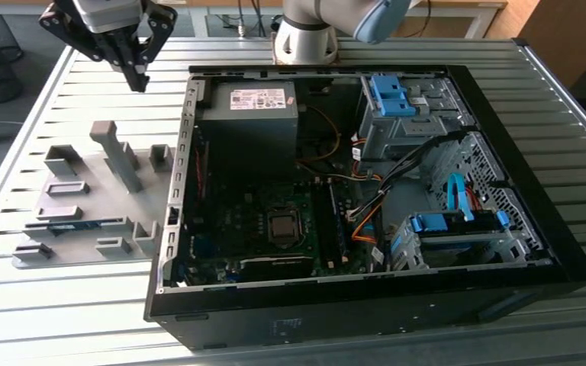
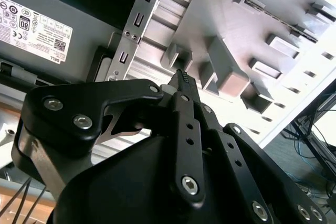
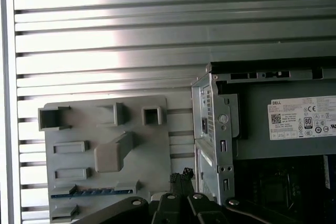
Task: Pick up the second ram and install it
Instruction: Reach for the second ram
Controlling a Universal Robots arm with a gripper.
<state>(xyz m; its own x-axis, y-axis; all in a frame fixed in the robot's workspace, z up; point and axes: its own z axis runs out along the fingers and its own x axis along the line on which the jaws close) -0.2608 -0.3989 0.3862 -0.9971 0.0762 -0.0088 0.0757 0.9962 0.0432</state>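
Note:
The second ram (image 1: 74, 226) is a thin blue-green stick lying in a slot of the grey holder plate (image 1: 79, 252), at the exterior view's left beside the open computer case (image 1: 537, 229). In the first wrist view the ram (image 3: 92, 193) lies along the plate's near part (image 3: 157, 161). My gripper (image 1: 138, 82) hangs well above the table behind the plate, near the case's back corner, fingers pointing down. Its fingertips (image 2: 182, 77) are pressed together with nothing between them, and it is far from the ram. The gripper (image 3: 181, 174) sits high above the table.
The motherboard (image 1: 272, 229) lies open inside the case, with a power supply (image 1: 247, 114) at the back and blue drive-bay clips (image 1: 393, 95) at the exterior view's right. Grey blocks (image 1: 120, 156) stand up from the holder plate. The slatted metal table (image 1: 59, 320) surrounds everything.

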